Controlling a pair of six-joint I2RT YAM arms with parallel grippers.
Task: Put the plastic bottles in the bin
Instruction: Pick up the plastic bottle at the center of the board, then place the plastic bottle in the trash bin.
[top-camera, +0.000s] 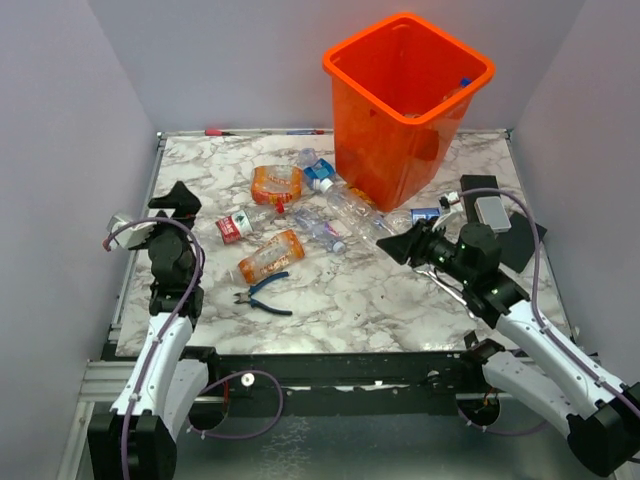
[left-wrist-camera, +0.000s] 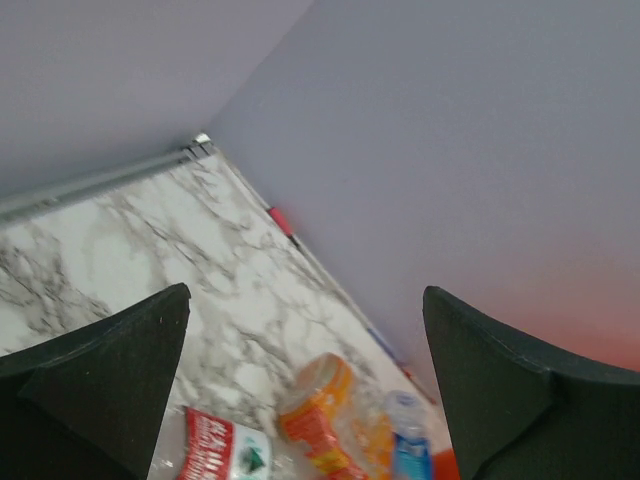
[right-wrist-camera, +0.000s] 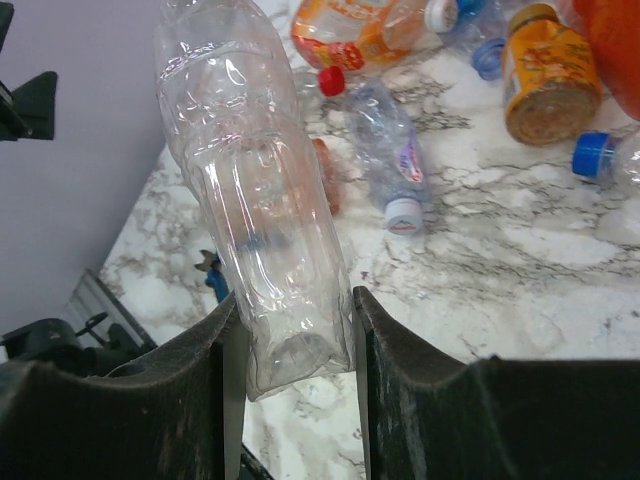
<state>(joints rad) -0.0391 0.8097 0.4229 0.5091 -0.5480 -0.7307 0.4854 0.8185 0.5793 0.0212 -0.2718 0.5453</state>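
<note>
Lying scattered on the white veined marble table (top-camera: 350, 290) are crushed clear plastic bottles (top-camera: 270, 255) with orange, red and blue labels, near blue-handled pliers (top-camera: 265, 293). The tall translucent orange square bin (top-camera: 380, 130) is set at the far edge, bottles just beside its base. A ribbed clear bottle (right-wrist-camera: 260, 200) is clamped by the right gripper (right-wrist-camera: 295, 300); the left gripper (left-wrist-camera: 307, 292) is spread wide, empty

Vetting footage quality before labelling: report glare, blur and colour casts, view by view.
Top external: even soft light, sharp, the bin glowing bright orange. Left wrist: the left gripper dark and soft-edged, an orange cast on the wall at lower right. Right wrist: white glints on the clear bottle in the right gripper, table behind sharp.
</note>
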